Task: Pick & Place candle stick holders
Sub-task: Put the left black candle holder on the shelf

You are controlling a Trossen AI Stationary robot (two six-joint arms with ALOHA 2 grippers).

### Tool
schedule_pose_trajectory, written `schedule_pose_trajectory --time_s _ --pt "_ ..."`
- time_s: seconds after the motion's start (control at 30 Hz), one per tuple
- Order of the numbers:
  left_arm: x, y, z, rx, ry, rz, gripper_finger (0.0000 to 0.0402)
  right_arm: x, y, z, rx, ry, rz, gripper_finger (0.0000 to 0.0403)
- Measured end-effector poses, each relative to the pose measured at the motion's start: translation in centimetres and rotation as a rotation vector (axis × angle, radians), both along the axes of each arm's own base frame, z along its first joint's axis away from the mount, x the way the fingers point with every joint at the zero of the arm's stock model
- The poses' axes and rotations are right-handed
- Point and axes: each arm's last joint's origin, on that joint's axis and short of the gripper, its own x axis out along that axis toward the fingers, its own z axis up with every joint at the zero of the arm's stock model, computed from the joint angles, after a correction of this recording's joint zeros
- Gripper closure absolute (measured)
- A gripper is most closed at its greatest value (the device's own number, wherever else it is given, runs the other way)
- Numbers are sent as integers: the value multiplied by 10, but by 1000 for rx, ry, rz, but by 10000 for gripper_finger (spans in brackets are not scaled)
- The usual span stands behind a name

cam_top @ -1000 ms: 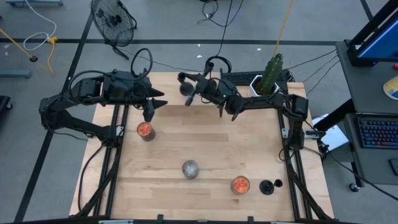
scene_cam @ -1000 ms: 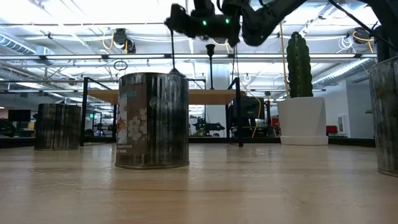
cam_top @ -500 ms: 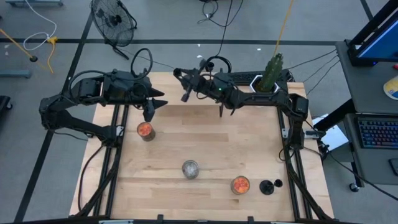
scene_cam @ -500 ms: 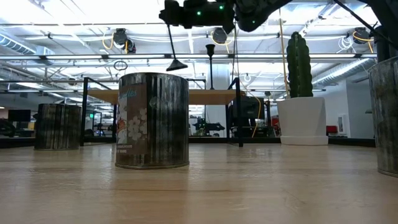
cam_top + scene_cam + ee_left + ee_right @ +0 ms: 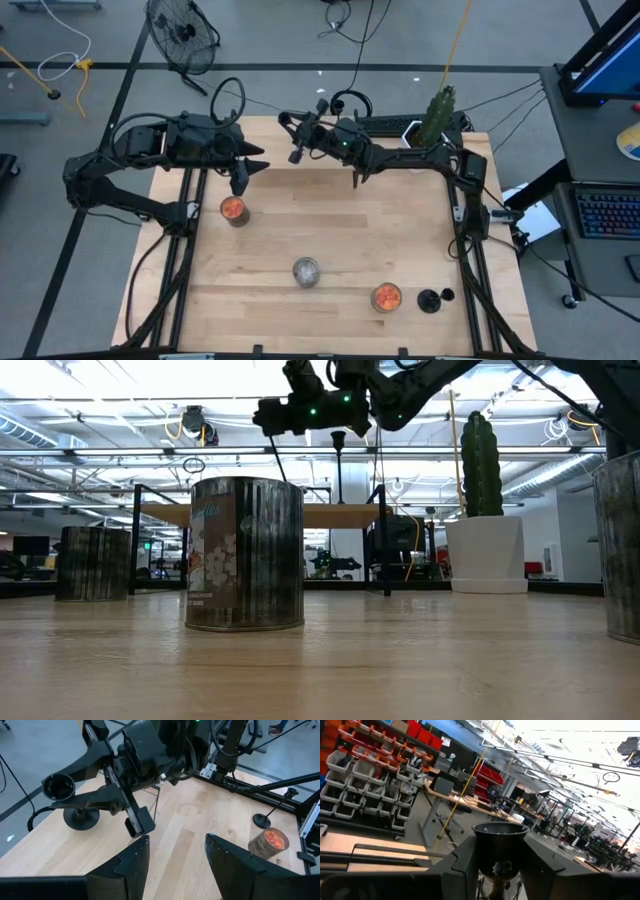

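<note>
You are carrying a candle stick holder (image 5: 297,150) in the right gripper (image 5: 306,141), clamped just under its cup; in the right wrist view that cup (image 5: 500,831) is sitting squarely between the two fingers (image 5: 464,865). In the left wrist view the holder (image 5: 67,802) is hanging clear above the wood, disc base down, over the table's far edge (image 5: 270,121). To do this step well, you should be keeping the stem upright, travelling high, and picking a bare patch of table before lowering; only let go once the base is resting flat. Another holder (image 5: 431,299) is standing near the front right corner, just beside an orange-filled jar (image 5: 386,297), so you could be setting this one there. The left gripper (image 5: 242,176) is waiting over the table's left side near another jar (image 5: 233,209), its fingers apart and holding nothing.
</note>
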Motion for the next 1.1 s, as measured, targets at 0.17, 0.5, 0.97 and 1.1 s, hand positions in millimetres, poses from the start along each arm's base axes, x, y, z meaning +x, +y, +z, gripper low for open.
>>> schedule_pose_trajectory --time_s 0.17,0.5,0.97,1.1 --pt "0 0 0 13 4 -8 201 0 -2 -4 12 34 -26 297" --pt "0 0 0 18 6 -11 201 -3 -13 -7 49 54 -45 294" --pt "0 0 0 17 6 -10 201 -5 -20 -10 84 70 -56 281" --pt "0 0 0 17 5 -10 201 -6 -22 -12 91 92 -67 276"
